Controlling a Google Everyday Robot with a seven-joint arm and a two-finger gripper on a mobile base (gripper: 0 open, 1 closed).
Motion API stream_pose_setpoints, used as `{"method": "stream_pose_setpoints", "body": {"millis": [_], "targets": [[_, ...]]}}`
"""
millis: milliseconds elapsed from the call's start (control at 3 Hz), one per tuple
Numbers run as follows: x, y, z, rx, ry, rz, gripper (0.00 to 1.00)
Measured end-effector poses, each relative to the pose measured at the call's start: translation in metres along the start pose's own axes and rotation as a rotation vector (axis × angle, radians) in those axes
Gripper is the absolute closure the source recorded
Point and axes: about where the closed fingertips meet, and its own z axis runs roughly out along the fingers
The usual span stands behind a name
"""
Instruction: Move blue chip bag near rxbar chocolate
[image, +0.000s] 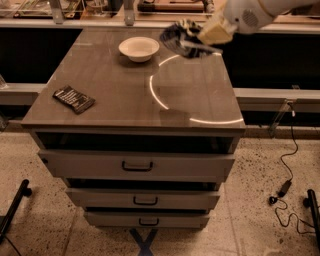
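Note:
The blue chip bag (179, 36) is a crumpled dark-blue foil bag, held in the air above the back right part of the cabinet top, just right of the bowl. My gripper (199, 41) is shut on the bag's right side, and the white arm reaches in from the upper right. The rxbar chocolate (73, 99) is a flat dark bar with white text. It lies near the left front corner of the top, far from the bag.
A white bowl (139, 48) sits at the back middle of the grey cabinet top (130, 95). A bright ring of light marks the right half. Drawers face front. Cables lie on the floor at right.

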Motion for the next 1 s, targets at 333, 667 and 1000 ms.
{"method": "stream_pose_setpoints", "body": {"millis": [333, 667, 1000], "targets": [[-0.055, -0.007, -0.001, -0.009, -0.139, -0.031, 1.00], [-0.114, 0.013, 0.004, -0.029, -0.240, -0.106, 1.00], [-0.167, 0.050, 0.016, -0.041, -0.285, -0.187, 1.00]]}}
